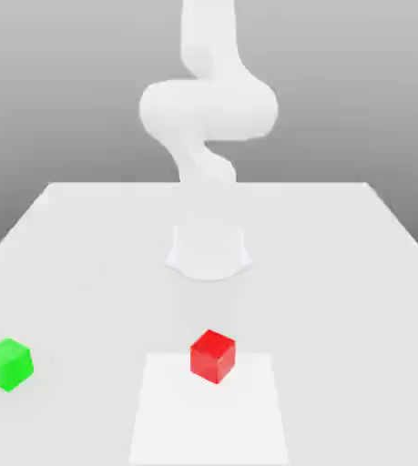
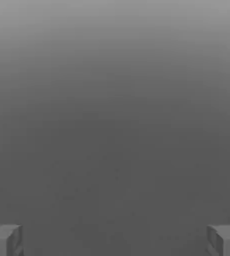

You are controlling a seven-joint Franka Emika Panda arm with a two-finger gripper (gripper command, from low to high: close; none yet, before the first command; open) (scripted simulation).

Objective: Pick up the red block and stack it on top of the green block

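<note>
Your gripper (image 2: 115,240) gapes wide, holding nothing. The red block (image 1: 213,356) sits near the tabletop's (image 1: 340,273) front edge, the green block (image 1: 7,364) near its front-left corner.

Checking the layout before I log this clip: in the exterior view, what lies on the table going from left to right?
Green block → red block, the two well apart.
</note>
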